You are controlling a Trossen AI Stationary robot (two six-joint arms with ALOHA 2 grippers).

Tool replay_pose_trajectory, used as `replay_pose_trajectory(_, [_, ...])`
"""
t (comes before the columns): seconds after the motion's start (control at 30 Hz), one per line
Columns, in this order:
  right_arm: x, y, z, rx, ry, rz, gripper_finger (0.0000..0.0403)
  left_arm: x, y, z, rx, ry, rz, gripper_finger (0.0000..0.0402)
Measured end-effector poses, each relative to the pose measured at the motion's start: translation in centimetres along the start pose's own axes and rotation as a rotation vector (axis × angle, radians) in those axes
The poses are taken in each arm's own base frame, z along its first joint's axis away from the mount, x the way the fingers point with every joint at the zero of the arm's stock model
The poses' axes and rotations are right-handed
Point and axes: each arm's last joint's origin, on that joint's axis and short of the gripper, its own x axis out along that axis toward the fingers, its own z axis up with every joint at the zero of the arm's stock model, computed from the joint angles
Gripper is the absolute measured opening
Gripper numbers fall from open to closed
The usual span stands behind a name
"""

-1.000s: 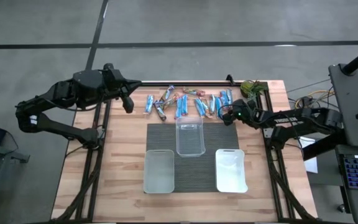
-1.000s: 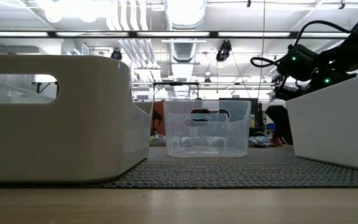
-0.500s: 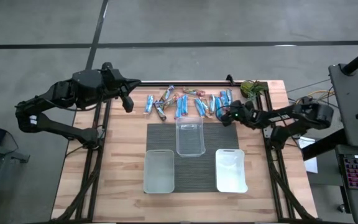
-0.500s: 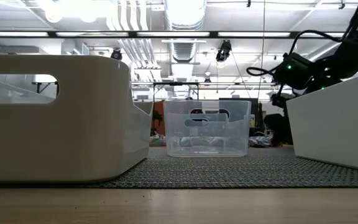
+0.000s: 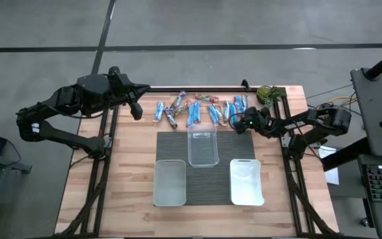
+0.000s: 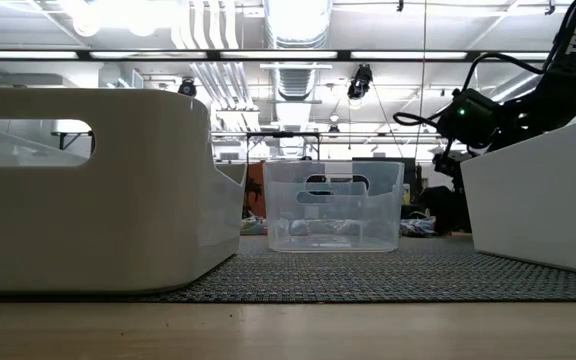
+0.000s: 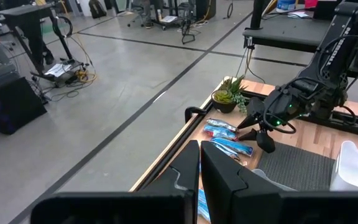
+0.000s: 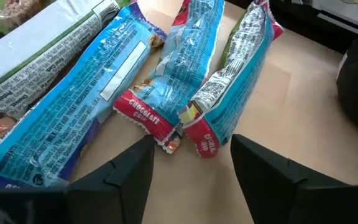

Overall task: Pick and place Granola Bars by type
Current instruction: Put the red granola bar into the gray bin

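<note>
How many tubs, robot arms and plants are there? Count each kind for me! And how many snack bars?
Tubs: 3 (clear tub, frosted tub, white tub)
Robot arms: 2 (left arm, right arm)
Potted plant: 1
Granola bars: too bunched together to count exactly
Total counted: 6

mat [image 5: 178, 143] | three tubs [image 5: 203, 145] | plant [image 5: 268, 94] on table [image 5: 111, 179]

Glossy foil-wrapped granola bars [image 8: 185, 68], light wooden table [image 5: 125, 172], ribbed matt mat [image 5: 178, 146], translucent plastic tubs [image 5: 203, 146]
</note>
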Motion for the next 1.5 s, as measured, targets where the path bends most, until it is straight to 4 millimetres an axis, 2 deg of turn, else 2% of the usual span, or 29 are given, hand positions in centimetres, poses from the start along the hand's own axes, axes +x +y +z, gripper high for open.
replay_pose_trajectory(1.03, [1.1, -0.4, 0.0, -0.016, -0.023, -0.070, 0.0187, 0.1, 0.0, 0.0, -0.001, -0.002, 0.000, 0.0000])
replay_pose_trajectory(1.17, [1.1, -0.4, 0.0, -0.016, -0.024, -0.071, 0.0154, 0.1, 0.0, 0.0, -0.001, -0.002, 0.000, 0.0000])
replay_pose_trajectory(1.4, [1.1, -0.5, -0.1, -0.020, -0.020, -0.083, 0.0060, 0.1, 0.0, 0.0, -0.001, -0.003, 0.000, 0.0000])
replay_pose_trajectory(1.5, [1.1, -0.5, -0.1, -0.017, -0.022, -0.084, 0.0032, 0.1, 0.0, 0.1, -0.003, -0.005, 0.000, 0.0000])
